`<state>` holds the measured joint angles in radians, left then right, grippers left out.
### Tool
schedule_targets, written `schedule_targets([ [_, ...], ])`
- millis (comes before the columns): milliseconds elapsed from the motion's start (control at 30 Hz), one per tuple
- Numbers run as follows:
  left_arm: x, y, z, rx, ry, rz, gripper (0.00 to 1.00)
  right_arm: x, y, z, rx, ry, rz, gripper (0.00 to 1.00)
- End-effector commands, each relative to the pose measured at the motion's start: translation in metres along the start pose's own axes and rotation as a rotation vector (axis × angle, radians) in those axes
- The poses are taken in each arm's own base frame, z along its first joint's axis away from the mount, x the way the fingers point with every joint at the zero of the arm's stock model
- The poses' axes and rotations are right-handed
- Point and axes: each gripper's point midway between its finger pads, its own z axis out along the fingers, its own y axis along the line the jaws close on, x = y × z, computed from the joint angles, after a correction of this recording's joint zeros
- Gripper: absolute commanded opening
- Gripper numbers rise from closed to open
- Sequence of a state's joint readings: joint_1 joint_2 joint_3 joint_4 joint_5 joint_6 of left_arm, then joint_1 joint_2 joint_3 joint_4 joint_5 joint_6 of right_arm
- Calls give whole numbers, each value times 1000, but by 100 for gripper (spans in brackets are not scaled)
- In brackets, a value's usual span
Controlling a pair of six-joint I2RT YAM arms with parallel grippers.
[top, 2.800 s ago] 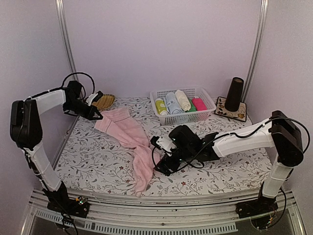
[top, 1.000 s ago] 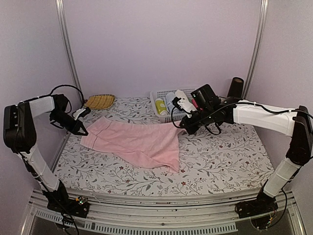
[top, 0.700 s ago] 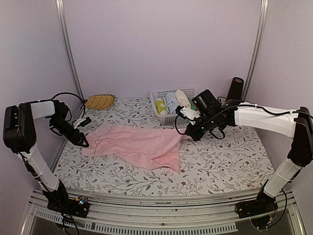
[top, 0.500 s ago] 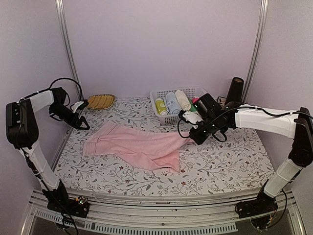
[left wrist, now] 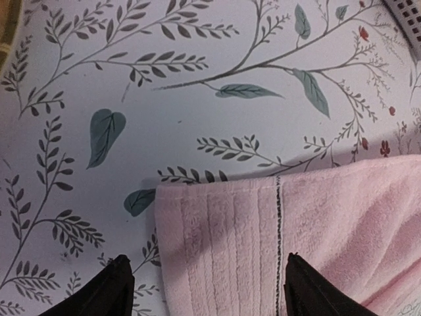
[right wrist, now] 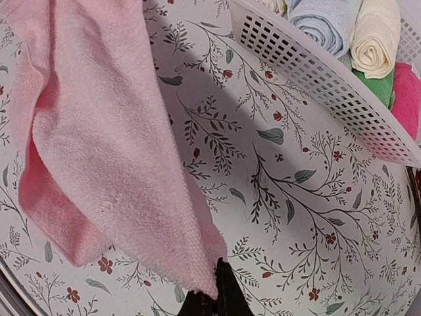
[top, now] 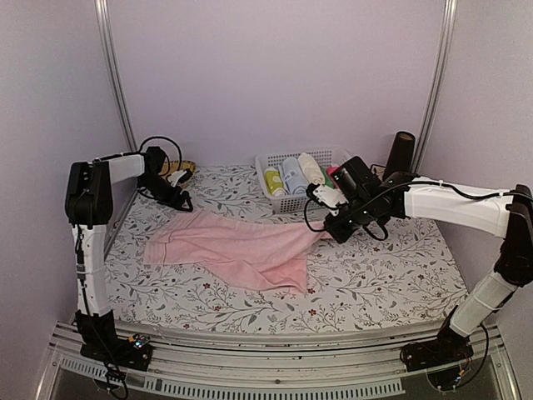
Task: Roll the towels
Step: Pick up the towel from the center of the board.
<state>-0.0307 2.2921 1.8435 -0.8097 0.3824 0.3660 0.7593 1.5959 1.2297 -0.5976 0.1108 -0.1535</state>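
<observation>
A pale pink towel (top: 237, 250) lies spread across the middle of the flowered table. My left gripper (top: 177, 201) hovers open over the towel's far left corner (left wrist: 263, 250), its dark fingertips (left wrist: 110, 289) wide apart and holding nothing. My right gripper (top: 335, 231) is shut on the towel's right corner (right wrist: 204, 263), which rises a little off the cloth toward the gripper. A cream towel (top: 311, 169) sits rolled in the basket.
A white slatted basket (top: 293, 202) with several coloured rolls stands at the back, just behind my right gripper. A woven yellow dish (top: 185, 169) lies behind my left gripper. A dark cone (top: 400, 158) stands on a mat at the back right.
My left gripper opened, let go of the towel's left corner and moved back and right. The towel's left end dropped flat. My right gripper shut on its corner and moved up, back and right.
</observation>
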Motion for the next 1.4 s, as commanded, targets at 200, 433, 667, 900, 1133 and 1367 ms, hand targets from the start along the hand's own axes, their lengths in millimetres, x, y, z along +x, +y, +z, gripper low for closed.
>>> schedule_targets([
  [200, -32, 26, 14, -137, -79, -61, 76, 2, 11, -3, -4, -29, -1, 4],
  [433, -18, 9, 45, -46, -4, -44, 66, 1, 12, -3, 2, -28, -10, 4],
  [667, -7, 3, 55, -16, 38, -40, 58, -4, 11, -13, 8, -53, -11, 4],
  [900, 7, -10, 60, 28, 83, -16, 42, -7, 8, -19, 16, -69, -10, 4],
  [1133, 18, -27, 59, 98, 111, -9, 40, -9, 8, -22, 16, -82, -10, 4],
  [1367, 33, -28, 75, 52, 171, 12, 26, -8, 8, -21, 15, -78, -12, 4],
])
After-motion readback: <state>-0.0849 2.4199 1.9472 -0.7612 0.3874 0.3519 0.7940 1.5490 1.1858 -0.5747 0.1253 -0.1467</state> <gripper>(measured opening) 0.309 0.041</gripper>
